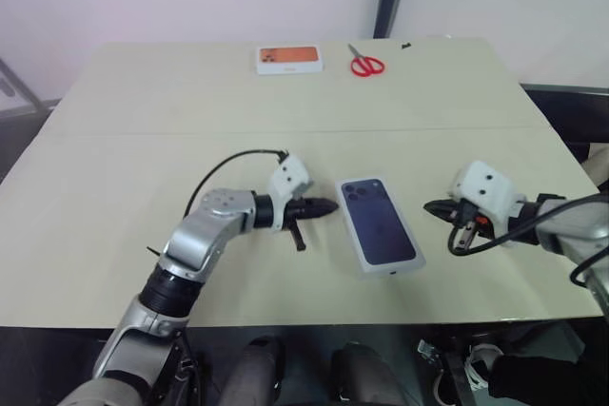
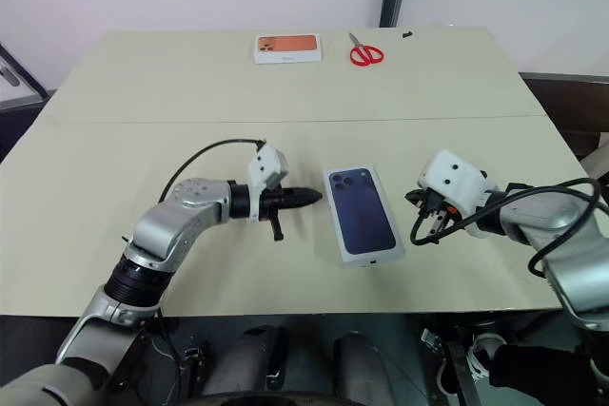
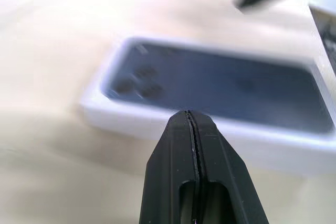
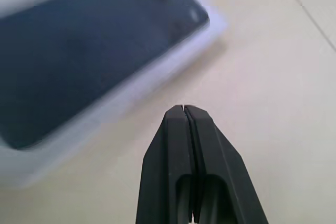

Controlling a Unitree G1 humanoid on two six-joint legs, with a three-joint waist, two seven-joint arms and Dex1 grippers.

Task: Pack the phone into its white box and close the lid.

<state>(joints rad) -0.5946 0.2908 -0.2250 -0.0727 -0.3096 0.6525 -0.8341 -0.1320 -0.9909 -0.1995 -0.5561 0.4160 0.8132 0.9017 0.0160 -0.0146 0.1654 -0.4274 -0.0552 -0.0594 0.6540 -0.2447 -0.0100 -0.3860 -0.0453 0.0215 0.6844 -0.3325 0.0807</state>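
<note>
Claws flank the lid (image 1: 380,225): left claw (image 1: 331,205) and right claw (image 1: 428,206) pinched shut, empty.

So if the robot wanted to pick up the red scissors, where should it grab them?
Probably the closed blades. The red scissors lie flat at the table's far edge, handles nearest the robot, so pinch the thin blades from above; the looped handles are wider.

A big, flat, cream-coloured table (image 1: 143,140) holds three things. A white box with a dark blue phone picture on its lid (image 1: 380,225) lies near the front. A small white box with orange print (image 1: 288,59) and red scissors (image 1: 365,63) lie at the back.
</note>
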